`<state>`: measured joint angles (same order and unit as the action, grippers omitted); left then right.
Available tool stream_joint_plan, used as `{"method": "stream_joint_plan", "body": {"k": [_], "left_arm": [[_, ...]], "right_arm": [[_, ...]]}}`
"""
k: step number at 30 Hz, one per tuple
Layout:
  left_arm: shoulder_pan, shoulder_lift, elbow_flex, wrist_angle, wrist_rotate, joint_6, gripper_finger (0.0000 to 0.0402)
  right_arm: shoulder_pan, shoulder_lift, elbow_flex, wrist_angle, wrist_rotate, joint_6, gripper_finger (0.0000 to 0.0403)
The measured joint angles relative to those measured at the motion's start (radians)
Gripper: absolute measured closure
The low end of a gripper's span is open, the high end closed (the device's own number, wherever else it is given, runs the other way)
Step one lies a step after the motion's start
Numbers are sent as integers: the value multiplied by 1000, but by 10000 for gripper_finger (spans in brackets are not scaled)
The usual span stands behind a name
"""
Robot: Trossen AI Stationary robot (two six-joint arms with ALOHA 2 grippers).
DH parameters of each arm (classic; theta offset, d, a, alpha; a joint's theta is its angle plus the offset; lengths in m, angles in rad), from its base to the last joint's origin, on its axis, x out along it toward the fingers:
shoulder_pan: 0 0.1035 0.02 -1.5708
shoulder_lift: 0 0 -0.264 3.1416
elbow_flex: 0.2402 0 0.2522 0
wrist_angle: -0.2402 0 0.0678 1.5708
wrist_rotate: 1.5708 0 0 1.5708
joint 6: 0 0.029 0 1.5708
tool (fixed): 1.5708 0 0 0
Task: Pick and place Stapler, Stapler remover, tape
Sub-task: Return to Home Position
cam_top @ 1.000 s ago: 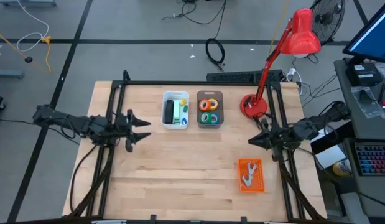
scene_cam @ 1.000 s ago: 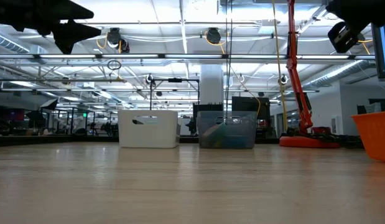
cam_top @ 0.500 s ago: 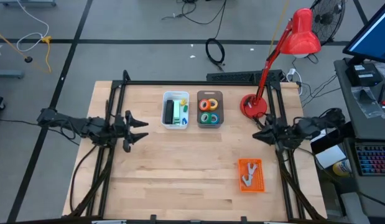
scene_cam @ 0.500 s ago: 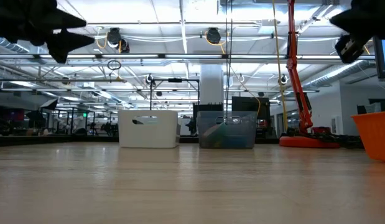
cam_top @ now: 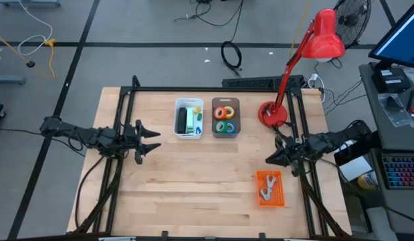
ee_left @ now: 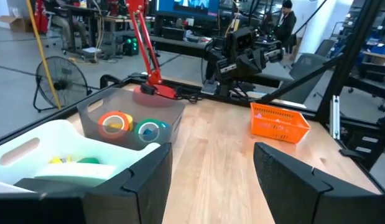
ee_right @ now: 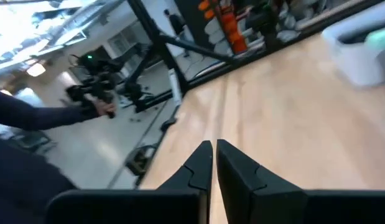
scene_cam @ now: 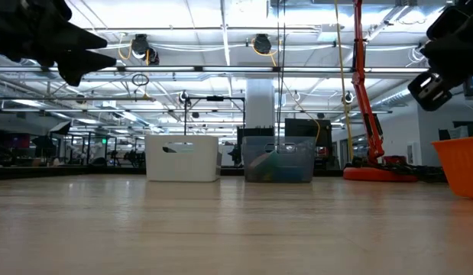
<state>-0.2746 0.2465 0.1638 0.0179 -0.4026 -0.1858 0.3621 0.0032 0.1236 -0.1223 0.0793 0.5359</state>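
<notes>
Tape rolls, an orange one (cam_top: 225, 112) and a green one (cam_top: 222, 126) among them, lie in a clear bin (cam_top: 225, 104) at the table's far middle. The white bin (cam_top: 188, 134) beside it holds dark and green things (cam_top: 185, 120); which one is the stapler I cannot tell. A grey stapler remover (cam_top: 265, 193) lies in an orange basket (cam_top: 270, 175) at the near right. My left gripper (cam_top: 156, 141) hangs open over the table's left part, pointing level toward the right edge. My right gripper (cam_top: 268, 159) is shut and held level, just beyond the basket's far side. Neither holds anything.
A red desk lamp stands with its base (cam_top: 273, 114) at the far right, close behind my right arm. Black frame rails (cam_top: 124, 120) run along both sides of the table. A person's dark sleeve (ee_right: 30, 117) shows beyond the table. Bare wood (cam_top: 200, 181) lies in the near middle.
My right gripper has sunk, shifted toward the table's near edge and rolled a little about its own pointing line, staying shut. My left gripper has sunk slightly, staying open. The bins, the basket and what lies in them have kept still.
</notes>
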Motion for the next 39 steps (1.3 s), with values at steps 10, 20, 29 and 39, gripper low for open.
{"method": "stream_joint_plan", "body": {"k": [10,20,29,39], "left_arm": [[0,0,0,0,-21,0,174],[0,0,0,-44,-41,-1,174],[0,-59,0,-46,-61,61,174],[-5,-241,3,-190,15,85,174]], "right_arm": [[-169,0,-5,32,-58,-140,387],[-233,2,-5,27,-31,-182,387],[-252,2,-6,37,-28,-164,387],[-252,2,-6,38,-28,-165,387]]}}
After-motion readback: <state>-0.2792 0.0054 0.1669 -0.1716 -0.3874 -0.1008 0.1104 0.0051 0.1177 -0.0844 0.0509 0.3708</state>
